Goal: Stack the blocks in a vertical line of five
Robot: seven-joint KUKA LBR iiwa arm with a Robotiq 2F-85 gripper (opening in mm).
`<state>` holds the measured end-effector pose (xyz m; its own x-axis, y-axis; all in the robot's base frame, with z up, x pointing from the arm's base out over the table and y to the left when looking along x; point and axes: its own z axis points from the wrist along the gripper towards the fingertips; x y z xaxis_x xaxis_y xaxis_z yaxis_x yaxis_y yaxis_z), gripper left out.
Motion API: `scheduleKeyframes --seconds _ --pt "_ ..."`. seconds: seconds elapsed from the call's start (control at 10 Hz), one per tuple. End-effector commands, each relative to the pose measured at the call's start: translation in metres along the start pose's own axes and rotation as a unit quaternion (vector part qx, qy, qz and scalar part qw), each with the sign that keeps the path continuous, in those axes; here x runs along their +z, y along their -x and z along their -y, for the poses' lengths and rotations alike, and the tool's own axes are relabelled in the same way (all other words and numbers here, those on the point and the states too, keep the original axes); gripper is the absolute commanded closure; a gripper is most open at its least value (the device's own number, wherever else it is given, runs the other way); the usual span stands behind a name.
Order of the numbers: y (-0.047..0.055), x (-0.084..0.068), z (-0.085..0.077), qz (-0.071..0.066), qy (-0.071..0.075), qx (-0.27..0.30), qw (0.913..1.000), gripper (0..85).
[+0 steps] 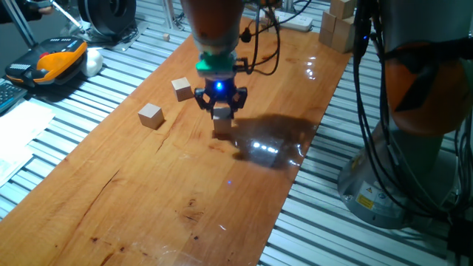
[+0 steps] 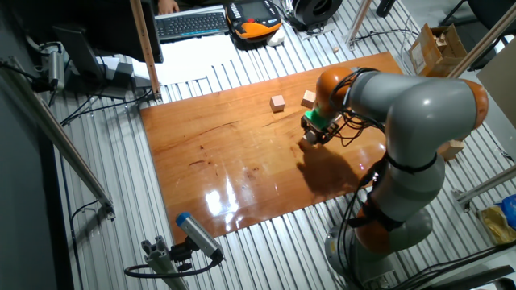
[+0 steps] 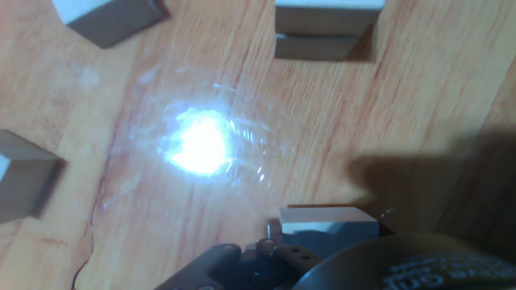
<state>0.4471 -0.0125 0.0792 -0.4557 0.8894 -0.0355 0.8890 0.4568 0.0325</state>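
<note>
The hand [image 1: 221, 106] gripped one small wooden block [image 1: 222, 112] directly above the counter [image 1: 148, 192]. Left of the hand, two more blocks sat apart on the counter, one near [image 1: 182, 89] and one farther out [image 1: 151, 115]. That made three blocks counted in the fixed views.

In your hand view, three blocks are cut off by the frame: one [image 3: 109, 18] at the top left, one [image 3: 326, 28] at the top, one [image 3: 24, 185] at the left edge. The claw [image 2: 313, 135] is visible in the other fixed view with its jaws on a block.
</note>
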Motion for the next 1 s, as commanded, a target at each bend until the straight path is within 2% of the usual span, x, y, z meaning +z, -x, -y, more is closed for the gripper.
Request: scheduleKeyframes --seconds 0.0,0.3,0.6,0.9 --pt "0.002 -0.007 0.002 -0.004 0.003 -0.003 1.0000 85.0" --pt "0.016 -0.031 0.005 -0.016 0.013 -0.012 0.9997 85.0" --pt "0.039 -0.060 -0.001 -0.026 0.019 -0.023 0.9992 85.0" --pt "0.059 -0.074 0.001 -0.022 0.016 -0.036 0.9990 85.0"
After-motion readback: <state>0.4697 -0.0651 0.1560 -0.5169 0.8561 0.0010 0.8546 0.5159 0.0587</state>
